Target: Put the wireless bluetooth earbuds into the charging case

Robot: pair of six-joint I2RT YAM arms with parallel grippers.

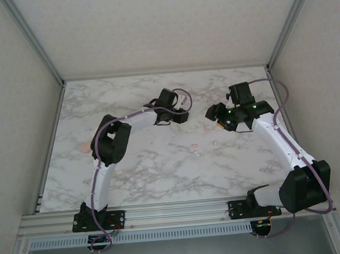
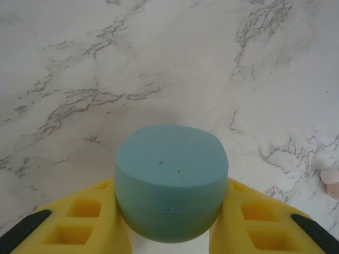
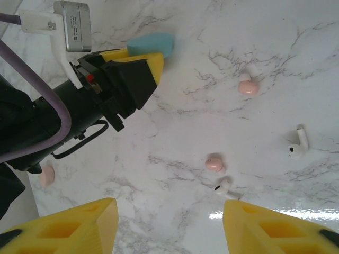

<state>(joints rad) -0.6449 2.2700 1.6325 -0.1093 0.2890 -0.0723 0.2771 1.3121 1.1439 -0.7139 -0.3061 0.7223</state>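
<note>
A white marble-patterned table (image 1: 162,174) sits inside pale walls (image 1: 4,116) with aluminium framing (image 1: 176,212).

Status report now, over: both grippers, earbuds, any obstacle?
Left gripper shut on teal case. Right gripper open, empty. Earbuds loose on table, nothing covering them.

**A:** What do the arms look like?

**B:** The left arm (image 1: 101,179) and the right arm (image 1: 280,137) both have white links and chunky black joints. A thin purple cable (image 3: 53,95) runs along each. In the overhead view their black bases (image 1: 98,220) sit at seven and five o'clock.

**A:** Any lights?

**B:** Small green lights (image 1: 254,106) glow on the right arm's wrist, near two o'clock.

**A:** And the right gripper (image 3: 169,206)?

**B:** It has blocky yellow fingers (image 3: 275,230) with square hollows and black outer edges. In its own camera's view, at eleven o'clock, the other wrist carries a silver camera box (image 3: 74,26) on a white bracket (image 3: 39,22).
</note>
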